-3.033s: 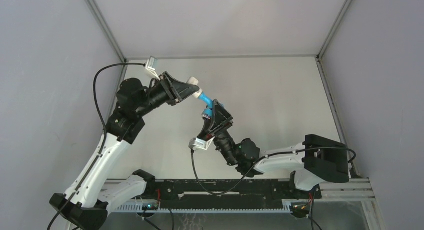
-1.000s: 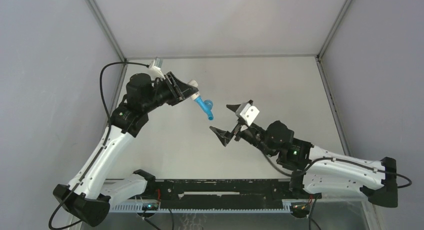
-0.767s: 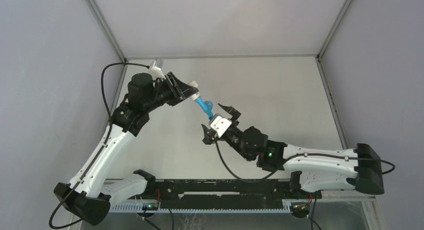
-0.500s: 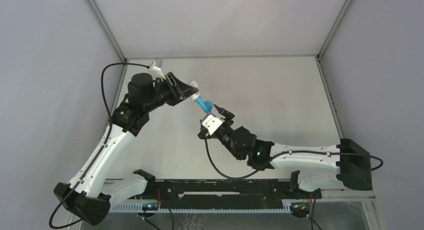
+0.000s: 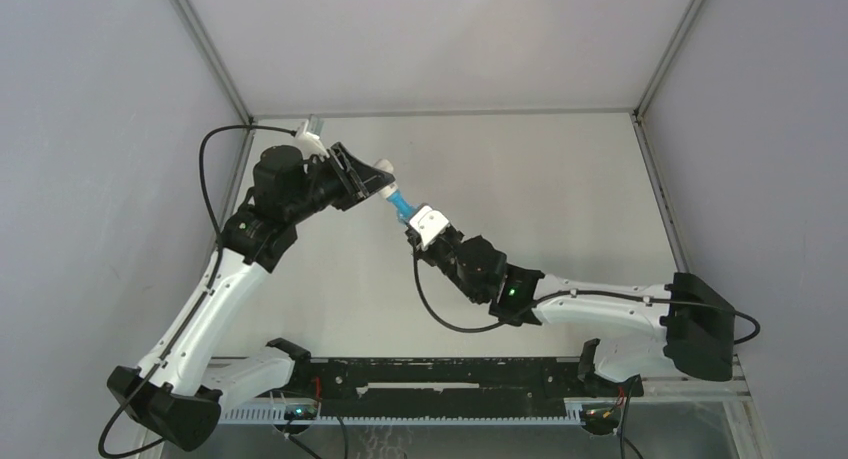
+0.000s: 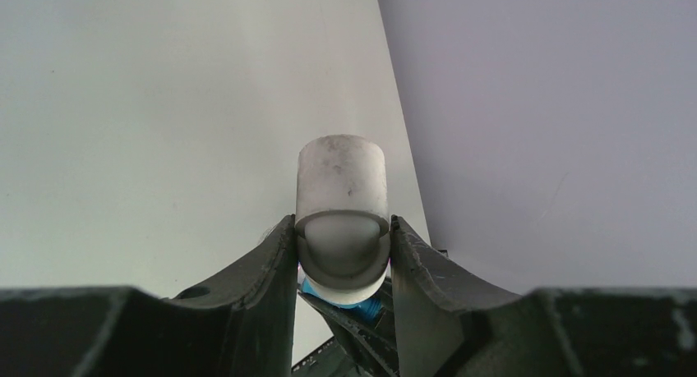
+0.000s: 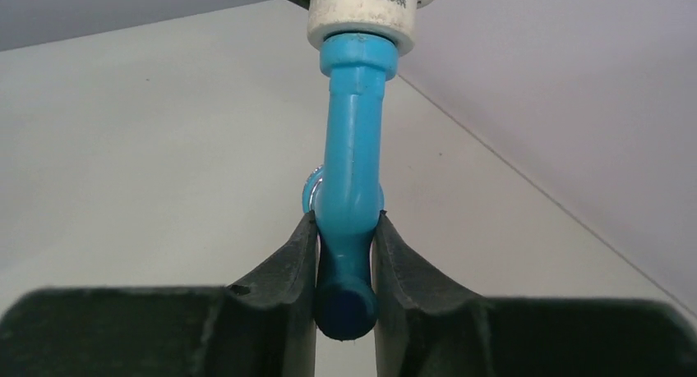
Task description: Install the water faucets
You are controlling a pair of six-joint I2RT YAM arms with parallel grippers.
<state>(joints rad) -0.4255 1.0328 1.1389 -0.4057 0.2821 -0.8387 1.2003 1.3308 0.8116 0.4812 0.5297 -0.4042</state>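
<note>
The bright-blue faucet (image 5: 400, 203) hangs in the air above the table, its top end seated in a short white cylindrical fitting (image 5: 382, 169). My left gripper (image 5: 372, 182) is shut on that fitting (image 6: 341, 217); a bit of blue shows under it in the left wrist view. My right gripper (image 5: 412, 219) is shut on the faucet's lower body (image 7: 349, 180), its fingers (image 7: 297, 262) pressing both sides above the darker tip (image 7: 345, 307). The white fitting (image 7: 362, 11) with a QR label sits at the faucet's top. The side handle is mostly hidden behind the body.
The pale table (image 5: 540, 189) lies inside grey enclosure walls, with metal frame posts (image 5: 205, 49) at the back corners. A black rail (image 5: 440, 379) carries both arm bases at the near edge. A black cable (image 5: 205, 189) loops off the left arm.
My right arm swung in from the right with its gripper open, reached the faucet and closed on its lower body. The left gripper held the fitting almost still.
</note>
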